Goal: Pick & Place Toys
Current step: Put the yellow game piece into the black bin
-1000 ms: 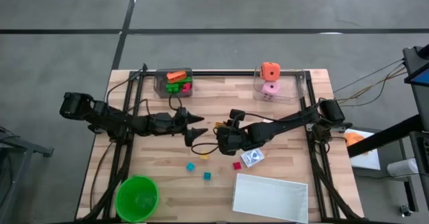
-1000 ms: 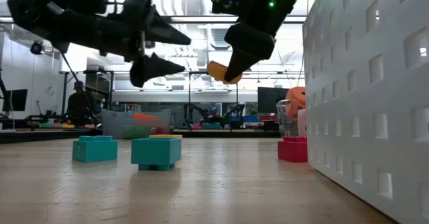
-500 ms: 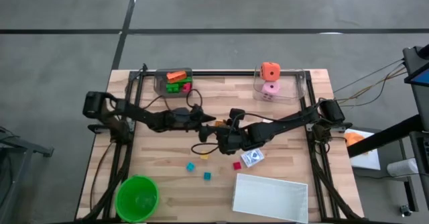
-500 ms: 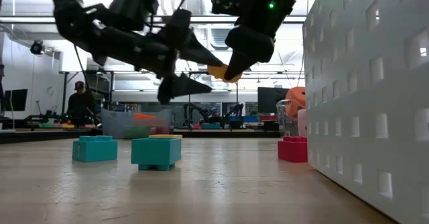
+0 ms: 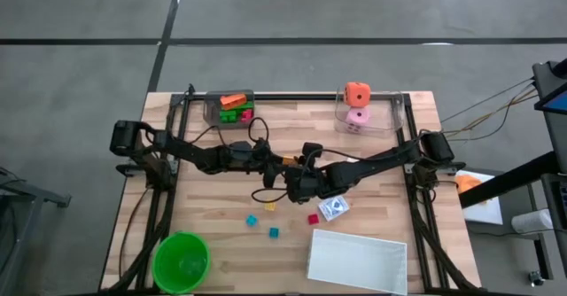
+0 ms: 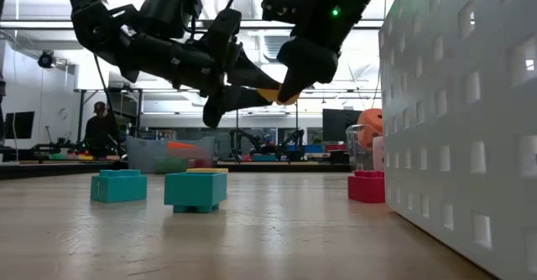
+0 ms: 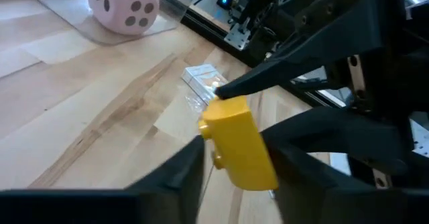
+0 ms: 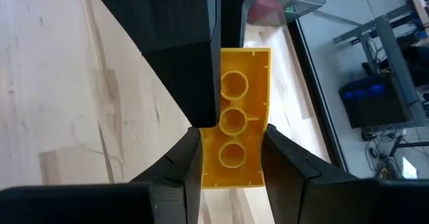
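A: From above, where do the hands meet?
B: Mid-surface: left hand (image 5: pixel 282 161) against right hand (image 5: pixel 292 183); the brick seems hidden there.
A: Low view?
B: Yellow brick (image 6: pixel 270 94) held aloft between both.
A: Left wrist?
B: Its fingers (image 7: pixel 175 177) clamp the brick's end.
A: Right wrist?
B: Narrow fingers (image 8: pixel 186 162) pinch the other end.

Yellow brick (image 8: pixel 233 125) between dark jaws; pink die (image 7: pixel 123 7) with dark dots; orange cube (image 5: pixel 357 93); green bowl (image 5: pixel 181 261)
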{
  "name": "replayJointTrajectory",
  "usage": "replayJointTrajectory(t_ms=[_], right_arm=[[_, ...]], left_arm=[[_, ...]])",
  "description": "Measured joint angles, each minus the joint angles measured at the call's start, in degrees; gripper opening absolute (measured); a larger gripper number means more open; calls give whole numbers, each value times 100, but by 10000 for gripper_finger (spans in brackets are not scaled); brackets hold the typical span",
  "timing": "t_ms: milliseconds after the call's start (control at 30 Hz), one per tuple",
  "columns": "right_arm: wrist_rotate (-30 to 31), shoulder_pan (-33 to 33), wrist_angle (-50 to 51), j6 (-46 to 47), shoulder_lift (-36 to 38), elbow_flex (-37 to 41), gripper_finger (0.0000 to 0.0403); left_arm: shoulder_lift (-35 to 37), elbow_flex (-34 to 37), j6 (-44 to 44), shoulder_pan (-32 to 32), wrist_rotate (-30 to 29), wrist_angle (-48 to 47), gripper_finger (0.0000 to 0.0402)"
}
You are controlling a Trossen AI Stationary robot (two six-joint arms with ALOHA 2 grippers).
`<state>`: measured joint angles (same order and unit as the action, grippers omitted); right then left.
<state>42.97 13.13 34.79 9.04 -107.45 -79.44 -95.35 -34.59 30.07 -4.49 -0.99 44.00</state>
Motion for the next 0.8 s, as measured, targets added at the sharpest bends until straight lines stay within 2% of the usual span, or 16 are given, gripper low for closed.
replayJointTrajectory(t_ms=[100,367,433,633,800], right_arm=[[34,0,-20,-4,-85,0,112],[173,4,-138,3,-348,-11,113],[250,11,-153,4,-368,-11,138],[238,91,-93,96,-153,0,259],[350,324,-110,116,133,1,305]], left_arm=[[0,11,-4,0,-4,-49,90],[-9,24,-213,-7,-43,-213,89],[-9,27,-231,-7,-46,-212,89],[0,34,-484,-11,-91,-167,89],[0,51,-751,-15,-65,-187,89]])
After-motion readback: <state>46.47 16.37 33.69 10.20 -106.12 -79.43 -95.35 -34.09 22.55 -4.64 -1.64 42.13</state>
